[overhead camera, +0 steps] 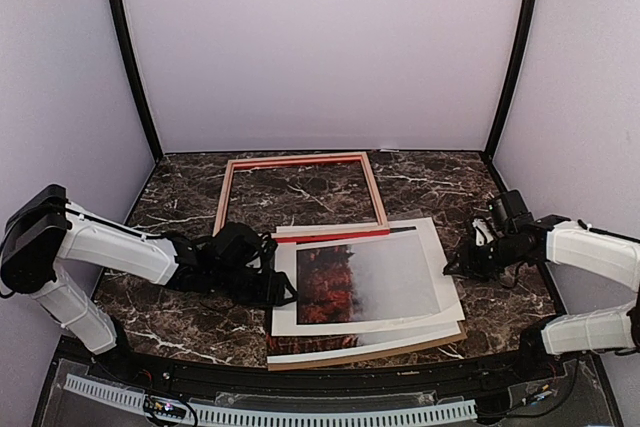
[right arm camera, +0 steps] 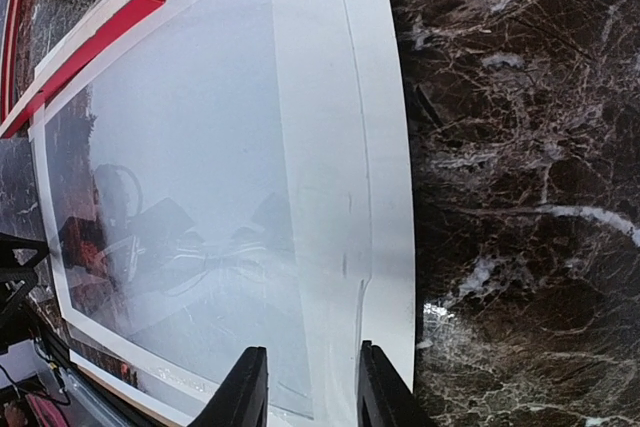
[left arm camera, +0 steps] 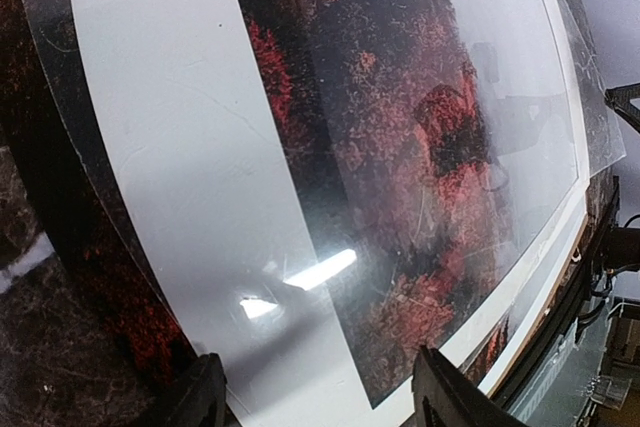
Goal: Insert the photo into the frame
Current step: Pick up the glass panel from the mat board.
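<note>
Red frame [overhead camera: 300,160] lies empty at the table's [overhead camera: 180,197] far centre, marble showing through it. Nearer me, the photo [overhead camera: 365,282] sits stacked under a white mat [right arm camera: 350,147], overlapping the frame's near rail. My left gripper [left arm camera: 320,402] hovers wide apart at the stack's left edge. My right gripper [right arm camera: 308,392] is narrowly apart over the mat's right edge. I judge insertion not yet begun

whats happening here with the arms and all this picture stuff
Two robot arms work at a stack of picture parts on the dark marble table. The left gripper sits open at the stack's left edge. The right gripper is over the white mat border, jaws narrowly apart. The red-orange autumn-trees paper photo lies in the stack. The thin red-faced wooden frame lies empty behind it.
</note>
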You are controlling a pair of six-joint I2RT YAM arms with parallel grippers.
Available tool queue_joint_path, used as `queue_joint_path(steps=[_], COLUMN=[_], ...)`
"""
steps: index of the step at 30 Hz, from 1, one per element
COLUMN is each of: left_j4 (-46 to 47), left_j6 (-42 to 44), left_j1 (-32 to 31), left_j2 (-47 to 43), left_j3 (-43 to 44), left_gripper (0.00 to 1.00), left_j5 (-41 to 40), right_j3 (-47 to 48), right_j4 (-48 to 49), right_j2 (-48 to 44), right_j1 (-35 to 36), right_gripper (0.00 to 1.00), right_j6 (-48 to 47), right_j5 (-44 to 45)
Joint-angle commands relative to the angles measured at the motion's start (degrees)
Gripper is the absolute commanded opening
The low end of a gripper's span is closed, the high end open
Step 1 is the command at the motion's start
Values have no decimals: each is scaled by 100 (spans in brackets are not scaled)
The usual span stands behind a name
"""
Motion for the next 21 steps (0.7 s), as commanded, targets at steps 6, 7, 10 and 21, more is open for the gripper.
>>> queue_joint_path(steps=[6, 7, 10, 21], left_j4=[-330, -333, -331, -310], left_j6=[-33, -33, -41, -90], left_j1=[-54, -57, -58, -60], left_j2=[63, 60, 68, 35], left_j3=[-242, -248, -261, -346], left_gripper=[66, 66, 66, 66], left_j5=[20, 19, 24, 8], right_j3=[-162, -193, -289, -825], right_j4=[197, 227, 344, 926], right_j2=[65, 65, 77, -92], right_j1=[220, 242, 289, 304], right_gripper=[26, 26, 26, 25], right_j6=[96, 121, 194, 436], right_j5=[-782, -807, -870, -1399])
